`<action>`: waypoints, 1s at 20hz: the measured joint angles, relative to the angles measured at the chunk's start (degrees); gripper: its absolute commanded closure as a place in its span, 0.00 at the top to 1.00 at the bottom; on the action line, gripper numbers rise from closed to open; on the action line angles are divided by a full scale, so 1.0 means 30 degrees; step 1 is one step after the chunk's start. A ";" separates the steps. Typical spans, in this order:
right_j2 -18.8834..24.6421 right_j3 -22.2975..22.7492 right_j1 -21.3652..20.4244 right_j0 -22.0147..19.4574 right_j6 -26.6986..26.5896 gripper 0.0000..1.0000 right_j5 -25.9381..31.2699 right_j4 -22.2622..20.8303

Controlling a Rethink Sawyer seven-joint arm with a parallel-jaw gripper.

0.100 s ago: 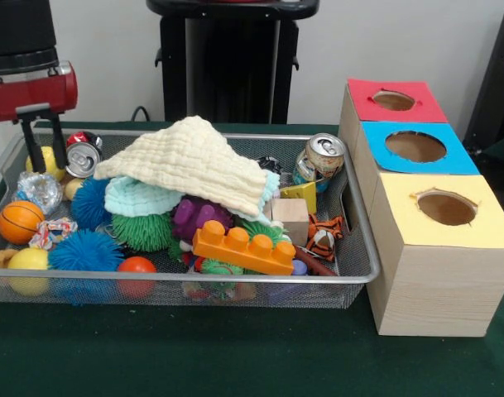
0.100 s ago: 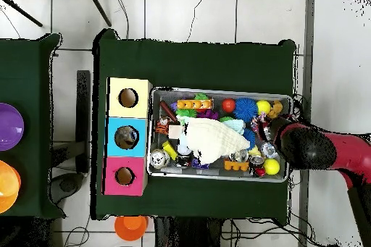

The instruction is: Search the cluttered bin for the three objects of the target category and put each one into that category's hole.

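Room: green table [image 1: 235, 356] bare along the bin's front edge.
Bin [image 1: 235, 281]: wire, heaped; cream cloth [image 1: 194, 161] on top at centre, orange brick [image 1: 243, 248] at front, cans [image 1: 322, 157] at right end and [image 1: 82, 159] at left end.
Boxes: red [image 1: 396, 101], blue [image 1: 415, 147], yellow [image 1: 446, 211] holes, just beside bin's right end.
Gripper [image 1: 43, 149]: over middle of bin's left end, pointing down, two fingers spread apart, pinching nothing.

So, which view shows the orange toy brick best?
The front view shows the orange toy brick best: it lies at the bin's near edge, with its studs clear. In the overhead view it is only a small orange bar beside the cream cloth, and the studs are hard to see.
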 measured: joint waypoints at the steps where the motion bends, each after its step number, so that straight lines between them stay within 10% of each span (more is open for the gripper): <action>1: 0.0000 -0.0001 0.0004 0.0028 0.0000 1.00 0.0000 -0.0027; 20: -0.0719 -0.0360 -0.0102 0.1426 0.0000 1.00 0.0008 -0.1386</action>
